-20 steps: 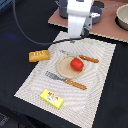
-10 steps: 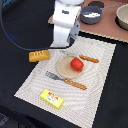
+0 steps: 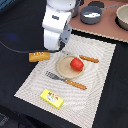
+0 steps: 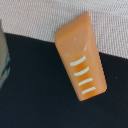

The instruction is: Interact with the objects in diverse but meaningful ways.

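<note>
black tabletop [image 3: 15, 70] fills most of the exterior view, with a pale woven rectangular placemat [image 3: 97, 85] laid on it at an angle. white robot arm [image 3: 57, 22] hangs over the mat's far corner on the exterior view's left; its gripper [image 3: 59, 49] is low, just above the table near the loaf – jaws are hidden under the arm body in this view, but they are wide open, nothing seen held.

pinkish board [image 3: 107, 22] at the back carries a grey pot [image 3: 91, 15] with something white inside, a grey saucepan [image 3: 97, 5] behind it, partly hidden, and a beige bowl-like rim [image 3: 123, 16] cut by the frame edge.

round beige plate [image 3: 64, 67] sits mid-mat with a red plastic tomato [image 3: 76, 63] on it. orange-handled toy fork [image 3: 67, 80] lies just beside the plate on the near side; orange-handled toy knife [image 3: 90, 59] lies at the plate's far edge, blade hard to see.

yellow rectangular packet [image 3: 52, 98] lies near the mat's front corner, well apart from the plate.

orange toy bread loaf [image 3: 39, 56] with white stripes lies at the mat's edge on the exterior view's left – wrist view shows the loaf [image 4: 81, 55] half on the mat [image 4: 45, 17], half on black table [image 4: 35, 95], tilted.
</note>
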{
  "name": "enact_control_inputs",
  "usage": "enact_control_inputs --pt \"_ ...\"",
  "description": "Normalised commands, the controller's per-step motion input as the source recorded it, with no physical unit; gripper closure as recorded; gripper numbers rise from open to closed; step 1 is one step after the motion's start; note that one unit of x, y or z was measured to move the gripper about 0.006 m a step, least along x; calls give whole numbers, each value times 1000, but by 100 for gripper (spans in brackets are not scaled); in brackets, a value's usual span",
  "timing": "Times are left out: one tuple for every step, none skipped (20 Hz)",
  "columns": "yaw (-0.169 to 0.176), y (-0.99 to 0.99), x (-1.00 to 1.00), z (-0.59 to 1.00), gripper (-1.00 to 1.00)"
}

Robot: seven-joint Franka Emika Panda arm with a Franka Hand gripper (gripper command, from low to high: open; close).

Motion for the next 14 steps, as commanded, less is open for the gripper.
enact_control_inputs --pt "39 -297 -634 -311 -100" --pt "44 -249 -569 -346 -100" --pt "58 -226 -597 -417 -100" --pt "70 -249 -677 -457 -100" --pt "78 -260 -743 -466 -100" --pt "87 -197 -866 -483 -100" --pt "93 -151 -889 -471 -100" --pt "96 -126 -900 -429 -100" --pt "99 -109 -886 -380 -100" --pt "103 -100 -834 -331 -100" --pt "105 -91 -794 -291 -100" --pt "105 -83 -757 -283 -100" --pt "108 -111 -674 -269 -100" --pt "104 -120 -654 -260 -100"
